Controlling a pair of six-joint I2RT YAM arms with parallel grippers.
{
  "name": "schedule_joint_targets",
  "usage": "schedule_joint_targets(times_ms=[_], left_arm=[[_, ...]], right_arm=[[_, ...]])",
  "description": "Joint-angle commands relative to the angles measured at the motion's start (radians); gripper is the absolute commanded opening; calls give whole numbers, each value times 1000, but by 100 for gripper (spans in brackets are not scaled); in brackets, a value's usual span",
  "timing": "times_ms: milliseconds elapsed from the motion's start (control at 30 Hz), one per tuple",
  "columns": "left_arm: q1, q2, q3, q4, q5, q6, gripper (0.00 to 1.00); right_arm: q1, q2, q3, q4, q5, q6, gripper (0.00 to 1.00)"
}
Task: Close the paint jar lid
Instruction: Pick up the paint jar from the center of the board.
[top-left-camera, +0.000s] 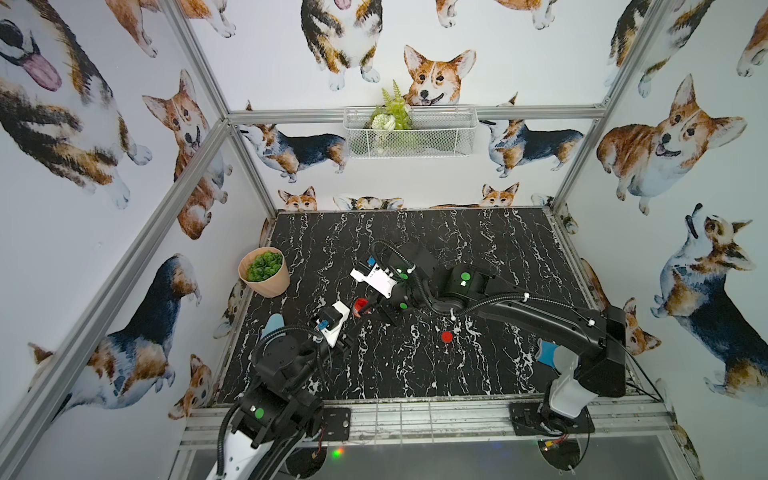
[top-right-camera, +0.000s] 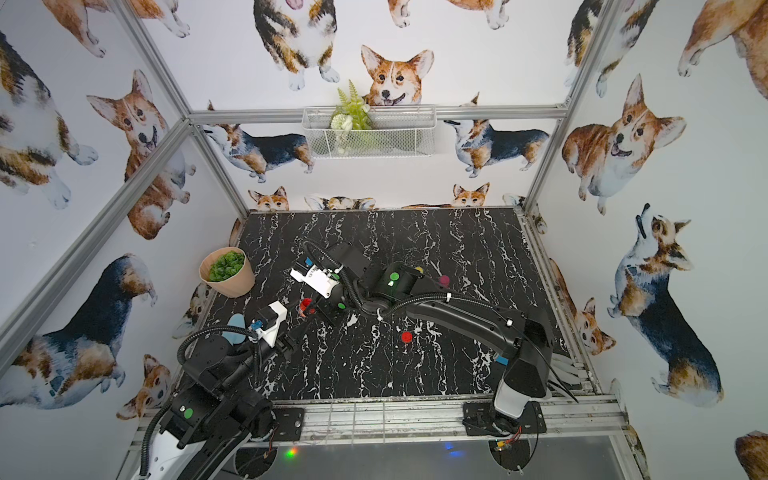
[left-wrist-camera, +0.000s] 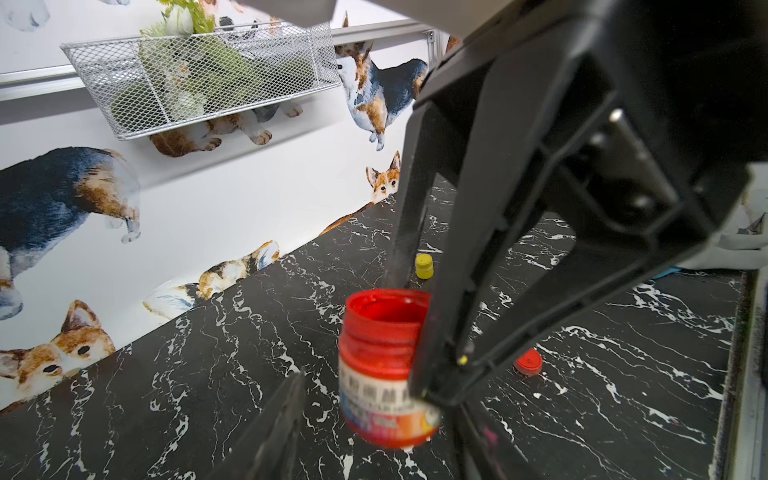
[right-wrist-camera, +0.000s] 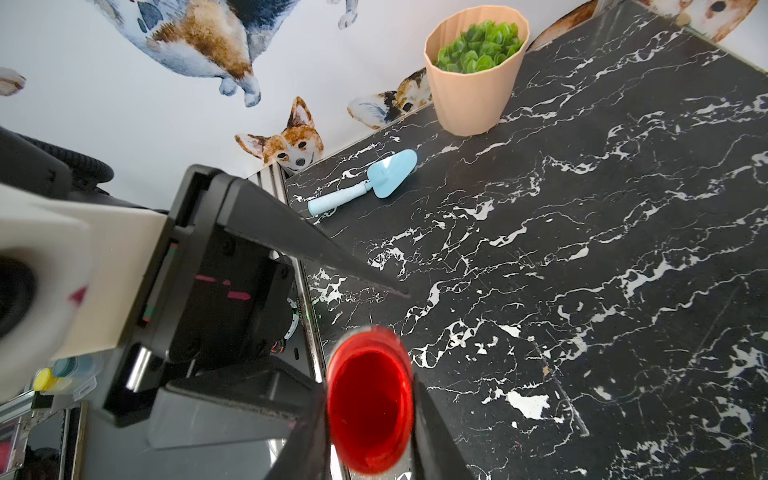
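A: Handling of the red paint jar (left-wrist-camera: 386, 365)?

B: Judged light and rigid, a small plastic pot. The mouth is open, so any tipping risks a spill. The printed label band should give better purchase than the glossy threaded neck. Hold it by the labelled body and leave the neck free for the cap.

A: And the red lid (top-left-camera: 446, 336)?

B: A small, stiff, low disc, probably prone to skating on the smooth top. Pinch it across the rim. It lies on the black marble tabletop (top-left-camera: 498, 232), well apart from the jar.

A: Where is the jar, and what are the fingers doing?

B: It is near the middle of the workspace. The right gripper (left-wrist-camera: 411, 340) pinches it by the sides. In the left wrist view it looks tilted and clear of the tabletop, though the base is blurred. The left gripper (right-wrist-camera: 365, 338) is spread, with one finger on each side of the jar. A gap shows on at least one side, so I cannot confirm contact.

A: Appearance?

B: It has a red ribbed neck, and the inside is coated with red paint. The white label has small print and a multicoloured strip near the base.
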Motion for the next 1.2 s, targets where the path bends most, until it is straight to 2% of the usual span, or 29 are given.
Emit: schedule_joint_targets(times_ms=[0, 267, 733, 1067, 1167], left_arm=[[0, -1, 2, 24, 1, 11, 56], [0, -3, 4, 23, -9, 14, 54], [0, 12, 28, -6, 29, 39, 35], [0, 15, 37, -18, 21, 38, 33], [0, 14, 39, -22, 13, 37, 33]], right_arm=[[7, 12, 19, 0, 0, 5, 29], [10, 21, 28, -7, 3, 2, 29], [15, 29, 39, -8, -2, 4, 29], [18, 36, 46, -7, 2, 2, 30], [19, 40, 45, -5, -1, 2, 35]])
